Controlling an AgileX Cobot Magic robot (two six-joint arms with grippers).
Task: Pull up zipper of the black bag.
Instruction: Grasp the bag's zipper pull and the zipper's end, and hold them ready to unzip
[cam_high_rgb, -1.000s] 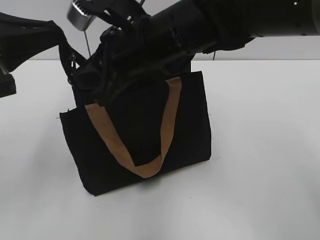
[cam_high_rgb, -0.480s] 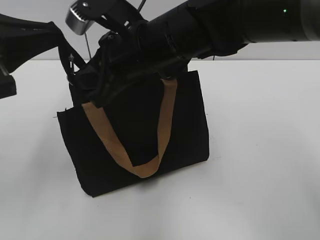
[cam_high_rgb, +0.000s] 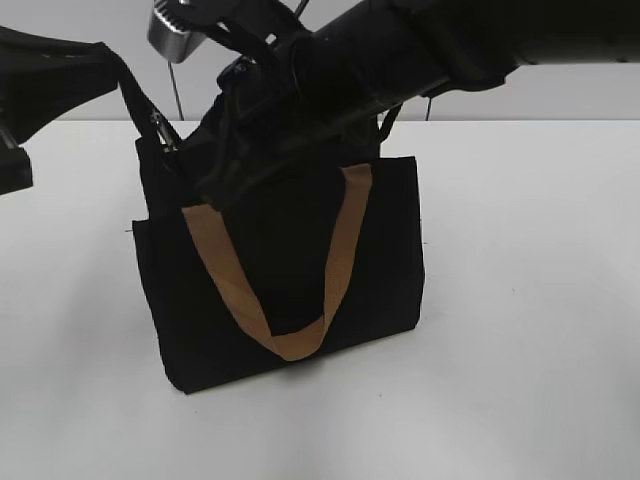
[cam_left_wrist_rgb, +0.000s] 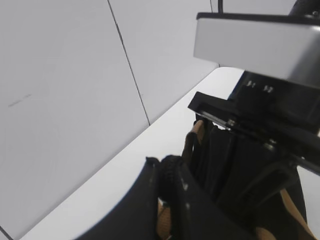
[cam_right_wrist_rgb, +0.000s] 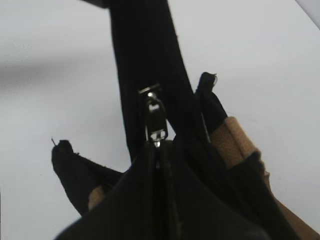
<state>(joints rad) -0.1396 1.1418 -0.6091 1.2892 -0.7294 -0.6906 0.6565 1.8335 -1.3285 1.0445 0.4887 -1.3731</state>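
With my right gripper (cam_right_wrist_rgb: 156, 150) clenched on the zipper (cam_right_wrist_rgb: 154, 117) tab just ahead, the black bag (cam_high_rgb: 290, 270) looks still mostly unzipped, though I cannot tell exactly how much remains.

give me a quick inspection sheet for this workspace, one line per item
surface: white table, bare around the bag
job's things: black bag stands upright with a tan handle looped down its front; the zipper has a silver pull tab on the black zip line
clutter: nothing seen
grippers: right gripper is shut on the zipper, fingers meeting just below the tab; left gripper sits at the bag's end fabric, jaw state unclear
cables: a thin dark line hangs behind the bag, and another behind the right arm
surroundings: pale wall panels with a dark seam behind the table
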